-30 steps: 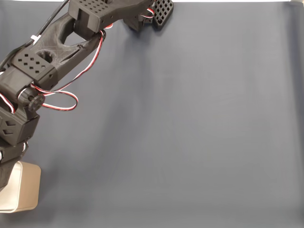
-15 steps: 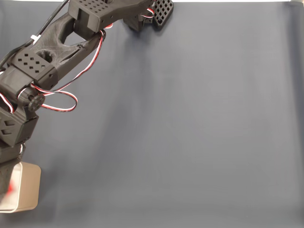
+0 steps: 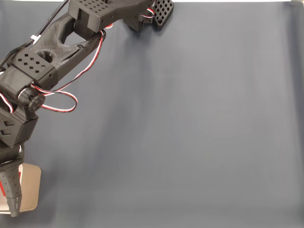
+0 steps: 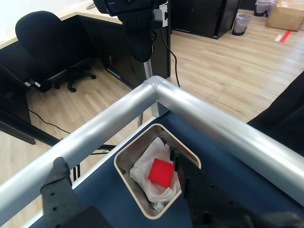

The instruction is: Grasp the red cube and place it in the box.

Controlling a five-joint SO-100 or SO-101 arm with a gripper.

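Observation:
In the wrist view the red cube (image 4: pixel 160 173) lies inside the beige box (image 4: pixel 124 175), resting on crumpled white lining and free of both fingers. My gripper (image 4: pixel 118 159) hangs open above the box, one black finger (image 4: pixel 61 187) to the left of it and the other finger (image 4: pixel 190 185) over its right rim. In the fixed view the gripper (image 3: pixel 7 199) covers most of the box (image 3: pixel 31 190) at the bottom left, with a sliver of the red cube (image 3: pixel 1 190) showing at the frame edge.
The dark blue table mat (image 3: pixel 190 133) spreads wide to the right of the arm (image 3: pixel 52 52). A silver metal rail (image 4: pixel 199 116) runs along the table's corner just behind the box. Beyond it are a wooden floor and an office chair (image 4: pixel 40 38).
The cube dropped from the gripper into the box, seen as a red blur half a second ago. A black finger has since swung out over the box.

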